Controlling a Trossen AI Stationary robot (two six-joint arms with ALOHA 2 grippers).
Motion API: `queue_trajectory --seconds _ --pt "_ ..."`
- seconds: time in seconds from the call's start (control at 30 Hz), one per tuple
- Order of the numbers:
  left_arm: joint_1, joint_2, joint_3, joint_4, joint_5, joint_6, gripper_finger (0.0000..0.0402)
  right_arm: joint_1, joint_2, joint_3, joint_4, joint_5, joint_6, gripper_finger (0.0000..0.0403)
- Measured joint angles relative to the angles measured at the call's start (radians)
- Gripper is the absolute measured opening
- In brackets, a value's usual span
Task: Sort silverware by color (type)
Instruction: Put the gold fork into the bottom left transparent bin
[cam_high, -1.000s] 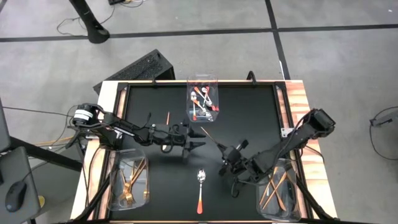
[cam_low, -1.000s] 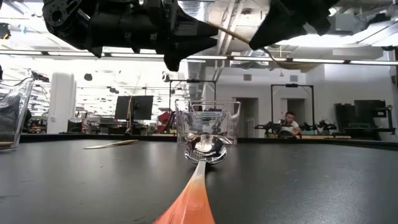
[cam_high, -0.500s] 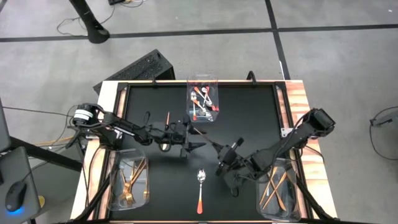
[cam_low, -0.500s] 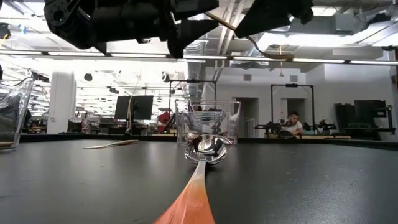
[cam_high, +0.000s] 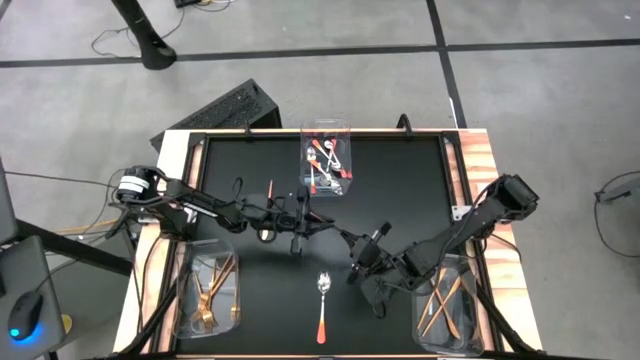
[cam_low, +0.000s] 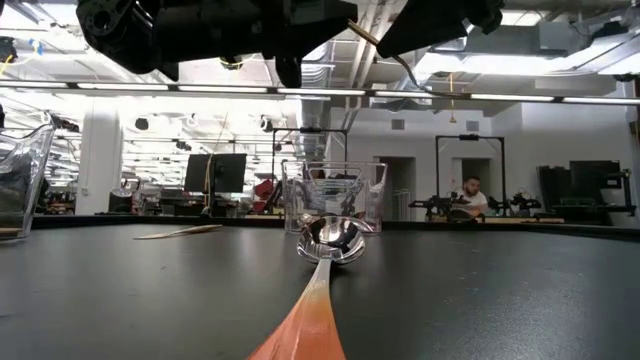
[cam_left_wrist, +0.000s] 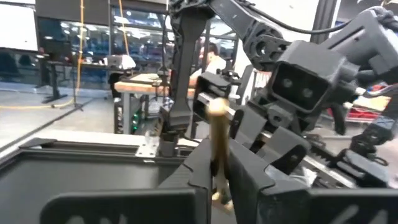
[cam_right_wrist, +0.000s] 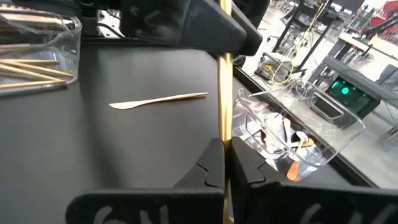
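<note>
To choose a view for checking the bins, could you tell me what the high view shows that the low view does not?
Only the high view: forks in the left bin and copper sticks in the right bin. Only the low view: a person in the room behind. Both: the loose spoon, the spoon bin behind it, and the left tool and right tool gripping one gold stick.
</note>
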Motion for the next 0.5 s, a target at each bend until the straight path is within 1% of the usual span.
queue_trajectory --seconds 0.03,0.13,0.27,0.43,0.5 --pt "0.000 -0.001 0.001 -0.004 0.001 -0.007 0.0014 0.000 0.000 0.000 0.001 -0.001 0.000 0.0011" --pt "0.001 -0.001 0.001 -0.018 0.009 -0.024 0.0014 -0.005 0.000 0.000 0.001 -0.018 0.004 0.0016" --pt "-0.003 -0.002 0.001 -0.085 0.017 -0.026 0.0012 -0.026 0.000 0.000 -0.016 -0.090 0.079 0.0050" --pt "-0.014 -0.002 -0.002 -0.312 -0.009 -0.043 0.0010 -0.036 -0.002 0.002 -0.036 -0.129 0.145 0.0108" --pt "-0.015 -0.033 -0.002 -0.431 -0.016 -0.070 0.0009 -0.035 -0.001 0.002 -0.039 -0.142 0.157 0.0128"
